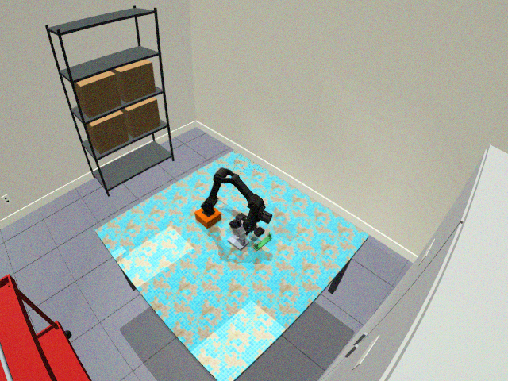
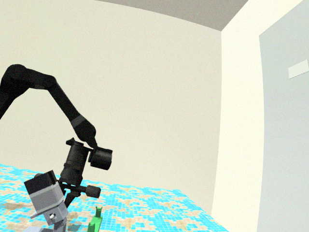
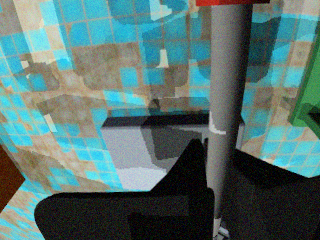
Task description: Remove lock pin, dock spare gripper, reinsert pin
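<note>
My gripper (image 2: 67, 205) (image 3: 202, 146) is shut on the lock pin (image 3: 230, 80), a long grey rod with a red piece at its top end in the wrist view. The spare gripper (image 1: 236, 229) (image 2: 45, 193), grey with a black top, sits tilted in the socket (image 2: 57, 211) of the mount, whose pale base plate (image 1: 232, 242) (image 3: 132, 150) is on the table. A light round tip shows in the socket's side hole in the exterior view. My fingers are close behind the socket. How far the pin passes through the spigot is hidden.
A green cradle (image 1: 262, 243) (image 2: 96, 221) (image 3: 311, 90) stands beside the mount, close to my gripper's side. The arm's orange base block (image 1: 208, 217) is behind the mount. A shelf rack with boxes stands beyond the table.
</note>
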Controlling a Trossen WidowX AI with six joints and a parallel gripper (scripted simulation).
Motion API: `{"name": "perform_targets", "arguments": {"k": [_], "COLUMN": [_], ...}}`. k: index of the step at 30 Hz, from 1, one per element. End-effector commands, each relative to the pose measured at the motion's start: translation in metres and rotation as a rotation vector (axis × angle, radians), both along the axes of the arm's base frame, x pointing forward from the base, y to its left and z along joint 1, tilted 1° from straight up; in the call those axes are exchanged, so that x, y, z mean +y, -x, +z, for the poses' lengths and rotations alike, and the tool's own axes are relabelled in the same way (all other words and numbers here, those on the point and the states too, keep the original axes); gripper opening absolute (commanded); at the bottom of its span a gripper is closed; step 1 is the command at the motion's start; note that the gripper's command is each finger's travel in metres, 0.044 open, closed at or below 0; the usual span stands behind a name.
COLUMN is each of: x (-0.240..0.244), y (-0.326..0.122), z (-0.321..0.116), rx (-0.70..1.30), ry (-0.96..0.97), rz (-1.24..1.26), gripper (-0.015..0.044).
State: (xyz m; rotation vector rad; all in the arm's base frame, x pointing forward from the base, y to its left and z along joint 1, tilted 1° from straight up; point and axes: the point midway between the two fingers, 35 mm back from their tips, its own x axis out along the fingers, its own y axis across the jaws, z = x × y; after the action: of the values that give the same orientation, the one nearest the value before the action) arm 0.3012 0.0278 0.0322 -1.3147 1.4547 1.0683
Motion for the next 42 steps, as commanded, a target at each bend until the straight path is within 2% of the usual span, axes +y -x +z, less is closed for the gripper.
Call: {"name": "perform_targets", "arguments": {"k": [1,3,11,42], "x": [-0.003,-0.003,-0.002,0.037], "y": [0.000,0.000,0.000,0.010], "z": [0.002,0.002,0.000,0.045], "rx": [-0.003,-0.003,0.002,0.059], "ry": [-0.005,-0.005,0.000,0.027], "rz": [0.001,0.001,-0.001,0.010], "gripper": [0.0000,0.0000,0.0200,0.0200]}}
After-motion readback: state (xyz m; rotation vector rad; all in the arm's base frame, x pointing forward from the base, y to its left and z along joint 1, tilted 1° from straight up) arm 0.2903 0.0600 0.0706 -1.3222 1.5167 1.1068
